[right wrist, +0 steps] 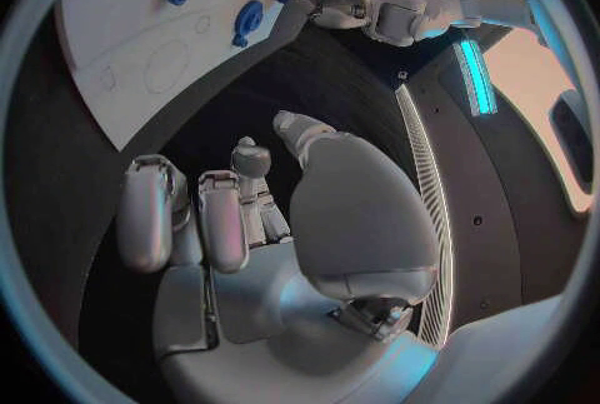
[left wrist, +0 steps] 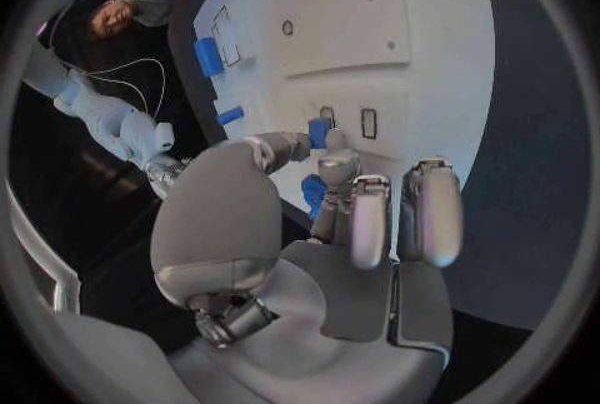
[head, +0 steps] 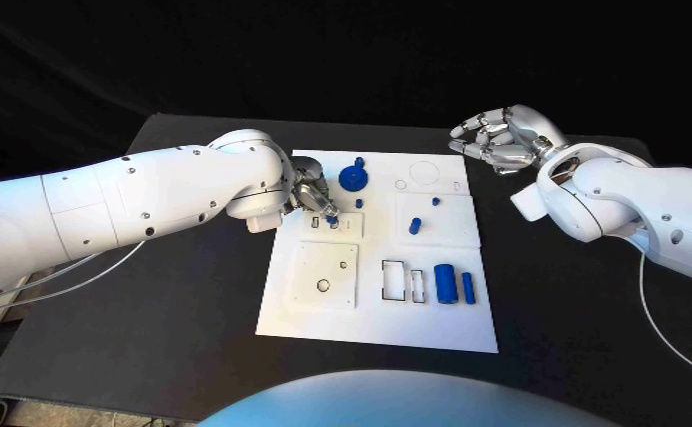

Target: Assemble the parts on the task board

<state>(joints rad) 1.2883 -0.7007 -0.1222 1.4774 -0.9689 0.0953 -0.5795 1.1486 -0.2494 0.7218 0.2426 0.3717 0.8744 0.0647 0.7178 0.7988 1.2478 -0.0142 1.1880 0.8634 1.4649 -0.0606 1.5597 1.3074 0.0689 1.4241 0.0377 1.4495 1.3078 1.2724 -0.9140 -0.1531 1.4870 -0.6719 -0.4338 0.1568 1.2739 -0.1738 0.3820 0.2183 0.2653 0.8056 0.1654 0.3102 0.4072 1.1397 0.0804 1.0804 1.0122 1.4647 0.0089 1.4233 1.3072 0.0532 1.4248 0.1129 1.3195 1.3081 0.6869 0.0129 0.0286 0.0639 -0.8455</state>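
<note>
The white task board (head: 378, 327) lies mid-table. My left hand (head: 309, 197) hovers over the board's upper left and pinches a small blue piece (head: 332, 217) between thumb and a fingertip, just above two small slots (head: 356, 222). The left wrist view shows that piece (left wrist: 319, 132) at the tips of the left hand (left wrist: 338, 214). A round blue part (head: 353, 180) sits beside that hand. My right hand (head: 500, 139) hangs over the black table past the board's far right corner, fingers curled in on nothing, as the right wrist view shows of the right hand (right wrist: 250, 214).
A blue cylinder (head: 446, 283) and a blue bar (head: 469, 288) lie at the board's near right beside two outlined recesses (head: 394, 281). Small blue pegs (head: 414, 225) stand mid-board. A square plate (head: 327, 274) occupies the near left. Black table (head: 577, 307) surrounds the board.
</note>
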